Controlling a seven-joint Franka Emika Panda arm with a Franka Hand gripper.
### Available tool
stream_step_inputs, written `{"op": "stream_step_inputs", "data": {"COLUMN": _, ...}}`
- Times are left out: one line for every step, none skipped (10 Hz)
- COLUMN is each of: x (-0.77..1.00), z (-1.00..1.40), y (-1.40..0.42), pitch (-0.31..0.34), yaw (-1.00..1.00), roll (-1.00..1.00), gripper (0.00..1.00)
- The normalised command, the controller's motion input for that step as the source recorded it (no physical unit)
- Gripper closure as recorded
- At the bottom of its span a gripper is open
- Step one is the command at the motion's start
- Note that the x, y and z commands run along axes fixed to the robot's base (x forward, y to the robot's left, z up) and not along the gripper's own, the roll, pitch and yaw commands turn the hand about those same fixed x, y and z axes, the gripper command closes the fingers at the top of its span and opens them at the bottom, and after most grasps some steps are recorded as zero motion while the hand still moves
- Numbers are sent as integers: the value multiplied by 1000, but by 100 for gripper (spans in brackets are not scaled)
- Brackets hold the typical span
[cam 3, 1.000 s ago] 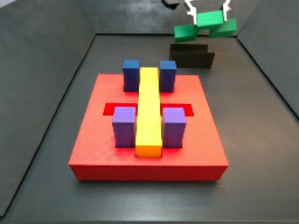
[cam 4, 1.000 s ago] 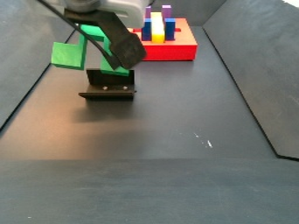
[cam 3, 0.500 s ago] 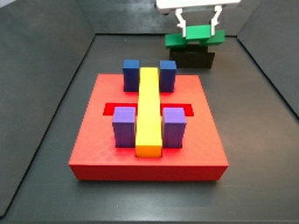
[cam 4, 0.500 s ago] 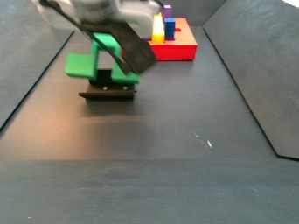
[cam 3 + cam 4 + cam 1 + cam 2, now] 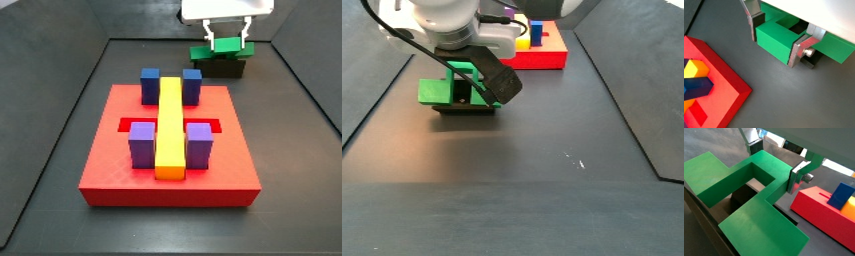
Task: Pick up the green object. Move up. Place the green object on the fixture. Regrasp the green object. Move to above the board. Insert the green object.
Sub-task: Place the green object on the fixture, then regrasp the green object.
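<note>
The green object (image 5: 218, 52) is a bright green notched block, and in both side views it sits low on the dark fixture (image 5: 221, 69), apparently touching its top. My gripper (image 5: 226, 41) hangs tilted above it at the back of the floor, shut on the green object (image 5: 436, 92) over the fixture (image 5: 469, 108). In both wrist views the silver fingers (image 5: 753, 24) press on opposite faces of the green object (image 5: 781, 39). A dark bit of the fixture (image 5: 747, 191) shows through the notch. The red board (image 5: 120, 165) lies nearer the front.
The board carries a long yellow bar (image 5: 170, 125), two blue blocks (image 5: 151, 85) and two purple blocks (image 5: 142, 143). Dark sloping walls (image 5: 60, 130) enclose the black floor on both sides. In a side view the board (image 5: 553, 58) lies beyond the fixture.
My gripper has come down with the green object, which went from hanging tilted above the fixture to sitting level on it. The board has not moved.
</note>
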Motion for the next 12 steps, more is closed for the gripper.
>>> {"op": "stream_step_inputs", "data": {"x": -266, "z": -340, "y": 0, "pitch": 0, "yaw": 0, "roll": -26, "gripper": 100}}
{"op": "stream_step_inputs", "data": {"x": -406, "z": -474, "y": -71, "pitch": 40, "yaw": 0, "roll": 0, "gripper": 100}}
{"op": "stream_step_inputs", "data": {"x": -69, "z": -29, "y": 0, "pitch": 0, "yaw": 0, "roll": 0, "gripper": 100}}
{"op": "stream_step_inputs", "data": {"x": -186, "z": -106, "y": -69, "pitch": 0, "yaw": 0, "roll": 20, "gripper": 100}}
{"op": "stream_step_inputs", "data": {"x": 0, "z": 0, "y": 0, "pitch": 0, "yaw": 0, "roll": 0, "gripper": 0}}
{"op": "stream_step_inputs", "data": {"x": 137, "z": 780, "y": 334, "pitch": 57, "yaw": 0, "roll": -440, "gripper": 0}}
{"op": "stream_step_inputs", "data": {"x": 0, "z": 851, "y": 320, "pitch": 0, "yaw": 0, "roll": -446, "gripper": 0}}
{"op": "stream_step_inputs", "data": {"x": 0, "z": 951, "y": 309, "pitch": 0, "yaw": 0, "roll": -446, "gripper": 0}}
{"op": "stream_step_inputs", "data": {"x": 111, "z": 1000, "y": 229, "pitch": 54, "yaw": 0, "roll": -386, "gripper": 0}}
{"op": "stream_step_inputs", "data": {"x": 0, "z": 837, "y": 57, "pitch": 57, "yaw": -69, "roll": 0, "gripper": 0}}
{"op": "stream_step_inputs", "data": {"x": -269, "z": 917, "y": 0, "pitch": 0, "yaw": -86, "roll": 111, "gripper": 0}}
{"op": "stream_step_inputs", "data": {"x": -457, "z": 780, "y": -203, "pitch": -146, "yaw": -43, "roll": 380, "gripper": 0}}
